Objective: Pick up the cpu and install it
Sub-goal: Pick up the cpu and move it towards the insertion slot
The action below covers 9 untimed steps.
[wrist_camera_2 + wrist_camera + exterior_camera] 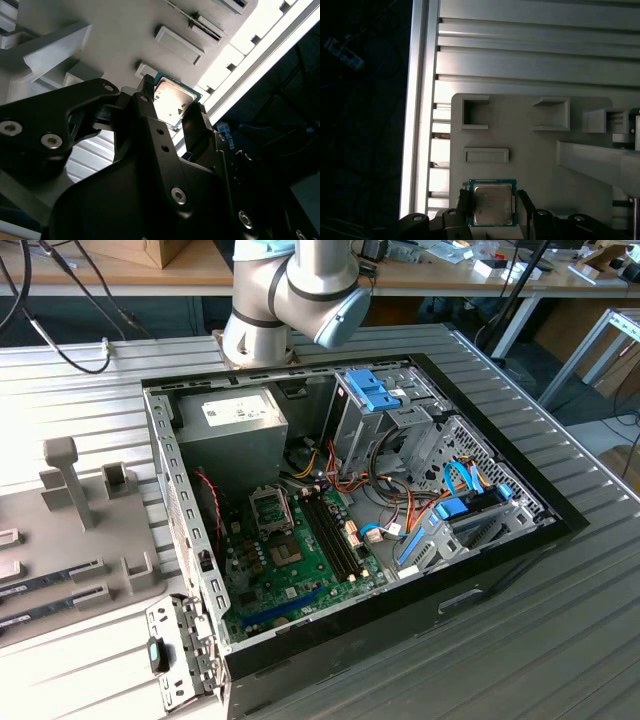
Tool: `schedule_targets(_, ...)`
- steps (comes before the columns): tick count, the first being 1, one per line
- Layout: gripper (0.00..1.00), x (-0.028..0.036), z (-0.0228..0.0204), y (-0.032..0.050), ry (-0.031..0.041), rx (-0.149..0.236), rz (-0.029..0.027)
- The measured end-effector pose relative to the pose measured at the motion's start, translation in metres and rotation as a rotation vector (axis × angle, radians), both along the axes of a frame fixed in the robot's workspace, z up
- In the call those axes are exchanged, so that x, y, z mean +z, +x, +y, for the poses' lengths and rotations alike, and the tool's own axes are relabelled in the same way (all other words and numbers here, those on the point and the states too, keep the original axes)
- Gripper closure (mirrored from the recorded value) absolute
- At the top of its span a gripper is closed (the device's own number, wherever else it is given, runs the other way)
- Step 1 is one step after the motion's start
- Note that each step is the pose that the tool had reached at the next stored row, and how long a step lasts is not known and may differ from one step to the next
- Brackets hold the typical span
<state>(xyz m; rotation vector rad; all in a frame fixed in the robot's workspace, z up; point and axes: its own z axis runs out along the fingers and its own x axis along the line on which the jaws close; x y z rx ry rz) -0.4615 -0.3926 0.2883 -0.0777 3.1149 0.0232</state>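
1. The ribbed metal worktop [560, 640] carries everything.
2. An open computer case [480, 578] lies on it.
3. A grey holder tray [535, 165] sits near the worktop's edge.
4. In both wrist views, the gripper [493, 212] [174, 100] is clamped on the cpu's opposite edges.
5. The cpu [492, 202] [172, 105] is at the tray, silvery top showing.
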Motion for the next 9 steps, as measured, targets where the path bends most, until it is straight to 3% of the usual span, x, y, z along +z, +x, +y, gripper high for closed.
schedule_targets(9, 0.53, 0.0077, 0.0, 0.0001, 0.0, 0.0, 0.0)
